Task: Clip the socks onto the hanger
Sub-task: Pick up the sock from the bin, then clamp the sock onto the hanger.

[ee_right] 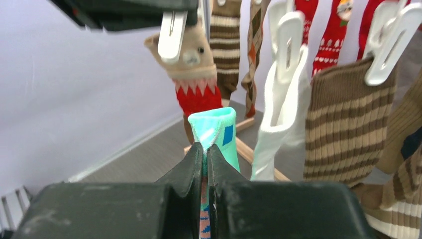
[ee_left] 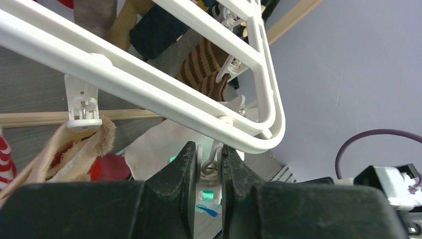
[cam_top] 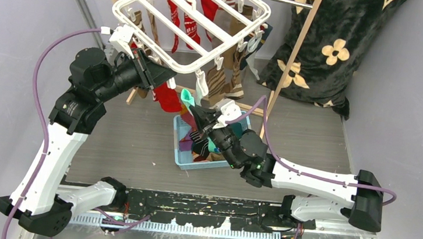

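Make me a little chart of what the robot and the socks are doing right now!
left claw: closed on a white peg under the hanger corner
right claw: closed on a teal sock, holding it up near the hanger
already clipped: brown striped sock, white sock, red socks
basket: light blue, below the hanger, more socks inside

Left arm reaches up high, elbow bent, left gripper (cam_top: 163,80) pinched on a peg (ee_left: 209,167). Right arm stretches low across the middle, wrist tipped upward, right gripper (cam_top: 193,113) clamped tight on a teal sock (ee_right: 217,125).
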Controlling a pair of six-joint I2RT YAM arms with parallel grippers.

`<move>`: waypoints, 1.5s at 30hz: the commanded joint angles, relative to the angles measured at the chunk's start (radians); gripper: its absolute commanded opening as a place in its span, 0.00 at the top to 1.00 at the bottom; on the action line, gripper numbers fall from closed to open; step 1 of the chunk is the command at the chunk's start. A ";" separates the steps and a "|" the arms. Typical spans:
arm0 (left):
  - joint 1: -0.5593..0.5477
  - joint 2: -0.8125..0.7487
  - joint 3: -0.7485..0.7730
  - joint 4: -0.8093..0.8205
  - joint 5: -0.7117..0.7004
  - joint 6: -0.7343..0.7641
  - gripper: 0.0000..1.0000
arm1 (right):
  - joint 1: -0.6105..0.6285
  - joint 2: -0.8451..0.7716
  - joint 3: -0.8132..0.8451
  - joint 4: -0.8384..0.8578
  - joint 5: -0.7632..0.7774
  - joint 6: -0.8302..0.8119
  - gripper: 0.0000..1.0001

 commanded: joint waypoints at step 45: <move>-0.002 0.029 0.033 -0.042 -0.154 -0.084 1.00 | 0.050 0.185 0.192 0.273 0.039 -0.136 0.99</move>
